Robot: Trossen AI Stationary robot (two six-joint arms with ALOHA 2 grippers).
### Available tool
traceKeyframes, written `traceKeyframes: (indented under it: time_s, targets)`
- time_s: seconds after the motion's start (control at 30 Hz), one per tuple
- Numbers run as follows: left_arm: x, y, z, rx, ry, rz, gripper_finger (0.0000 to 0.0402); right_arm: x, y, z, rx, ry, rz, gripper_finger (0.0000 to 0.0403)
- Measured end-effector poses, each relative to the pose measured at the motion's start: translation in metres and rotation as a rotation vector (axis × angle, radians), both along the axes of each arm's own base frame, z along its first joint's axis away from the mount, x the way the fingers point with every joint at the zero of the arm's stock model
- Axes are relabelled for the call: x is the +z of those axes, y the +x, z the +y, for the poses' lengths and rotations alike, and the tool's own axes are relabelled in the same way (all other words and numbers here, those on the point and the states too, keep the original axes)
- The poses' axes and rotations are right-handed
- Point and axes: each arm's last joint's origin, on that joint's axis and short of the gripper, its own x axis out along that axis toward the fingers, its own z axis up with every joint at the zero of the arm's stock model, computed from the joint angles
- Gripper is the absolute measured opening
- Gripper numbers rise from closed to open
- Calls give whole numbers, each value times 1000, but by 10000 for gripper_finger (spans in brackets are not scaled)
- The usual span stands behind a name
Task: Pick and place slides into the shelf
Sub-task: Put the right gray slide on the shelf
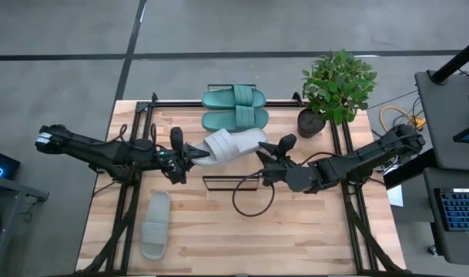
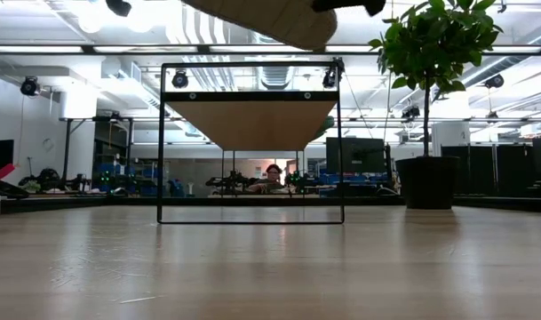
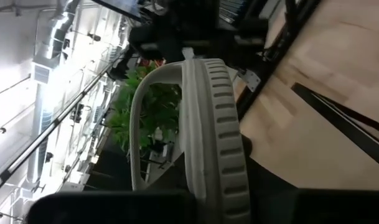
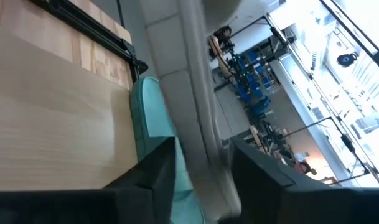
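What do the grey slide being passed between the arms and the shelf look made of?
Grey slide: probably soft moulded foam or rubber, matte, judging by its ribbed sole seen in the left wrist view. Shelf: light wood plank with visible grain on a thin black frame, likely metal wire.

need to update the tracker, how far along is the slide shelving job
Done: the teal pair lies side by side on the shelf. In hand: one grey slide is held up between both arms, the left end effector shut on one end and the right end effector at the other with its fingers apart. Left: the second grey slide lies on the table.
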Motion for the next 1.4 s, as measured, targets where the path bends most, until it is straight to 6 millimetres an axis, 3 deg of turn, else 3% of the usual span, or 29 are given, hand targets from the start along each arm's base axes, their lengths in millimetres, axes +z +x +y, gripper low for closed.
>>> traceKeyframes:
  time_s: [0.2, 0.5, 0.73, 1.4]
  targets:
    - [-1, -18, 2, -52, -10, -33, 14, 17, -18, 11, 59, 23, -50, 167]
    - [-18, -43, 1, -293, 14, -58, 12, 28, -39, 22, 295, 135, -80, 164]
    - [-27, -41, -1, -325, 98, -56, 12, 19, -40, 25, 448, 202, 15, 168]
    - [-28, -33, -4, -371, 110, -99, 12, 23, -35, 17, 509, 55, 68, 173]
